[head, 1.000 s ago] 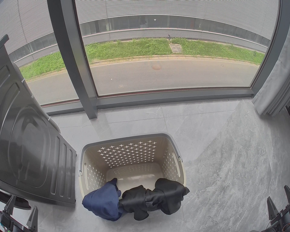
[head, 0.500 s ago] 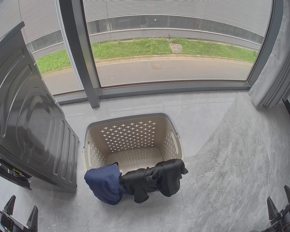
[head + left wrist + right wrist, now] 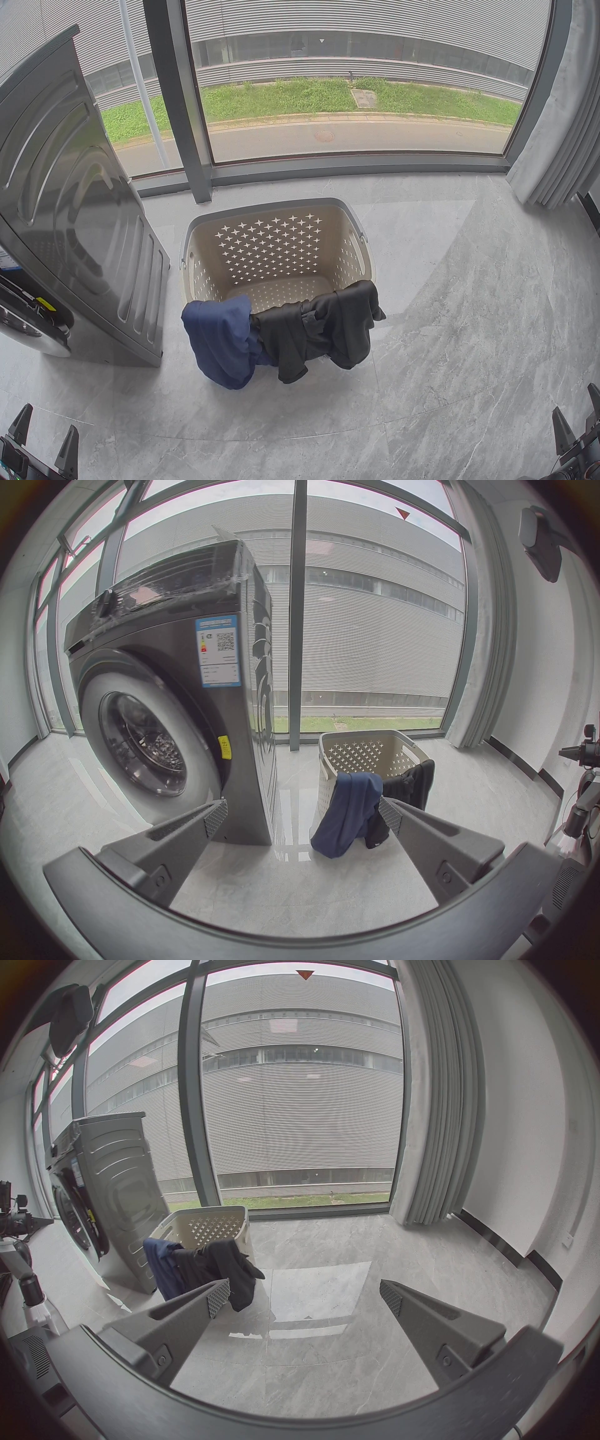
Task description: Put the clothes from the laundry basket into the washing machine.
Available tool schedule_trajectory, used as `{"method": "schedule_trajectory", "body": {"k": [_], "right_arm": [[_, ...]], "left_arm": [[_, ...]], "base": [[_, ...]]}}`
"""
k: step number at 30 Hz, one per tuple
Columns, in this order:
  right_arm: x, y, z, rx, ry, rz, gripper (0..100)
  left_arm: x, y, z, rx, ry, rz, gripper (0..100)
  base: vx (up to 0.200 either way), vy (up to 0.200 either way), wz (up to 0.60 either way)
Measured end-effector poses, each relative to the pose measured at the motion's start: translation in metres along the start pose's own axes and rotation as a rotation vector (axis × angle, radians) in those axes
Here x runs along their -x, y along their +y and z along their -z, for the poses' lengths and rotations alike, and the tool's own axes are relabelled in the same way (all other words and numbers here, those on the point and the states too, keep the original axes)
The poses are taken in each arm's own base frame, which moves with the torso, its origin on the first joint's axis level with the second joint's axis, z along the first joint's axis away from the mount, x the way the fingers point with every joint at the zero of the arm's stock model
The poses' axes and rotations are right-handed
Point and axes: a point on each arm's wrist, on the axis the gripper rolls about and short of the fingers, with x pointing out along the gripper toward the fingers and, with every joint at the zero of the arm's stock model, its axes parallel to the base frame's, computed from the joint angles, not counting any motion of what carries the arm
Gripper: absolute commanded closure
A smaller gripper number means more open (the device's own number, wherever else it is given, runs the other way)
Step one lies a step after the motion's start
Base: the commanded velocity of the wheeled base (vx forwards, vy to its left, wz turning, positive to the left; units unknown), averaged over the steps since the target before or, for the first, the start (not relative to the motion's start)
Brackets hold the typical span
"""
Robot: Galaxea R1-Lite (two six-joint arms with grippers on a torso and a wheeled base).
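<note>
Step in hand, as I judged it: backing away from the basket, with nothing gathered yet.

Layout:
- The laundry basket (image 3: 275, 209) stood on the floor just beside the washing machine (image 3: 69, 200), on the side toward my right.
- Two garments hung over the basket's near rim, touching each other: a blue garment (image 3: 219, 340) on the machine's side and a black garment (image 3: 319, 328) next to it.
- The basket's bottom looked bare.

Notes on doing it well:
- Take the blue garment first with the left arm, since it hung nearest the machine.
- Pinch at the fold over the rim, where the cloth bunched, rather than at the loose hem.
- Lift it clear of the rim before swinging toward the drum opening (image 3: 144, 742). Otherwise the black garment might drag along, or the basket might tip.
- I could not tell whether the drum door was open, so check that before carrying.

Claws:
- My left gripper (image 3: 301, 808) was spread wide and empty. It touched nothing and sat low, well short of the basket.
- My right gripper (image 3: 303, 1288) was likewise wide and empty, over bare floor and well apart from the clothes.
</note>
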Motion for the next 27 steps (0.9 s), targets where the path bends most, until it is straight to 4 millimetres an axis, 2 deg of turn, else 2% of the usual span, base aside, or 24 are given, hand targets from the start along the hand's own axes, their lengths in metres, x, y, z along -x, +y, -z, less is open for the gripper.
{"method": "schedule_trajectory", "body": {"k": [7, 17, 27], "right_arm": [[0.0000, 0.0000, 0.0001, 0.000, 0.001, 0.000, 0], [0.0000, 0.0000, 0.0000, 0.000, 0.000, 0.001, 0], [0.0000, 0.0000, 0.0000, 0.000, 0.000, 0.000, 0]], "left_arm": [[0.0000, 0.0000, -0.0001, 0.000, 0.000, 0.000, 0], [0.0000, 0.0000, 0.0000, 0.000, 0.000, 0.000, 0], [0.0000, 0.0000, -0.0001, 0.001, 0.000, 0.001, 0]], "base": [[-0.200, 0.000, 0.00], [0.000, 0.000, 0.00], [0.000, 0.200, 0.00]]}}
